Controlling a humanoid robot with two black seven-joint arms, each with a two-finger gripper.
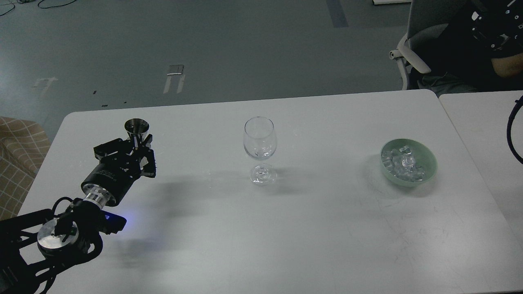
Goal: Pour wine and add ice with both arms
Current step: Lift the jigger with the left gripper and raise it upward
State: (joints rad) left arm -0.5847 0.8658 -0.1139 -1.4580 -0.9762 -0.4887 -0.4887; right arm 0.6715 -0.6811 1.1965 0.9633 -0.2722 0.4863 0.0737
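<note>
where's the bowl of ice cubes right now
In the head view, the pale green bowl holding clear ice cubes sits on the white table's right side, right of the empty wine glass.

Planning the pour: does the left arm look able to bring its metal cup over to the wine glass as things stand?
Probably yes. The left gripper is shut on the metal cup, and only bare table lies between it and the upright wine glass; the ice bowl sits far beyond.
</note>
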